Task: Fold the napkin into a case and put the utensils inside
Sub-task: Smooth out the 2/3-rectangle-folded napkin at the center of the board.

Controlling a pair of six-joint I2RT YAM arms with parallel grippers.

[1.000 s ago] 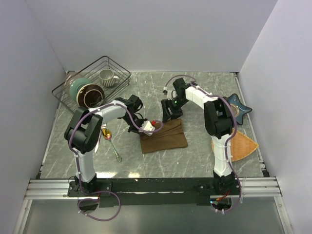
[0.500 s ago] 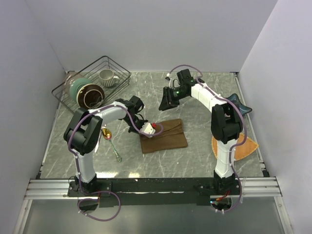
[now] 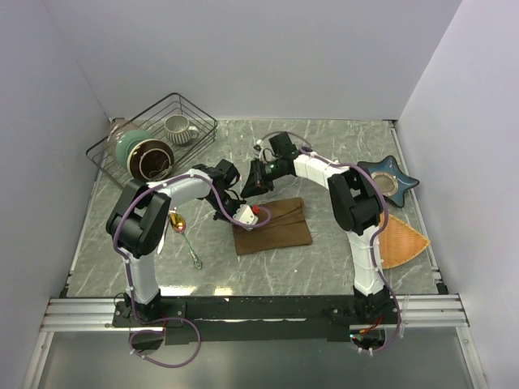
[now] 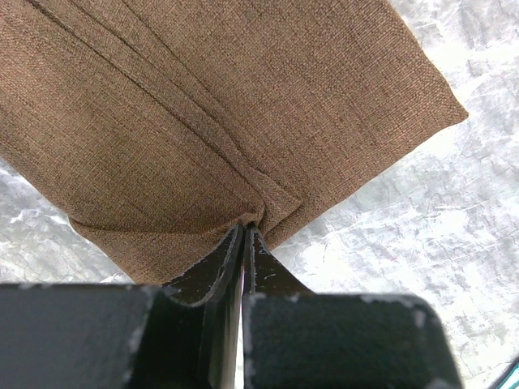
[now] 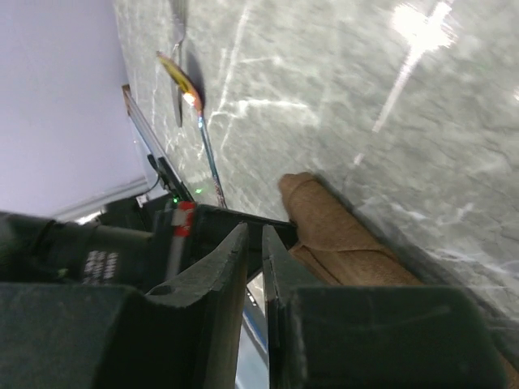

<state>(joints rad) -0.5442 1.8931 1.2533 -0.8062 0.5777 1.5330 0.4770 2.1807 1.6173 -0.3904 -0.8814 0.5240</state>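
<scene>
Top external, left claw (image 4: 246,235) pinching napkin (image 3: 276,225), right claw (image 5: 255,239) swung left, narrowly open, empty.

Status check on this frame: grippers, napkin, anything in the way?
Left gripper shut, pinching folded napkin at left edge. Right gripper barely open, empty, near its far-left corner. Utensils out on table, left of it. Nothing blocking.

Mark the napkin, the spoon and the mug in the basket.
napkin (image 3: 280,231), top external view, middle of the folded cloth.
spoon (image 3: 178,221), top external view, its gold-orange bowl.
mug (image 3: 178,128), top external view, its body.
</scene>
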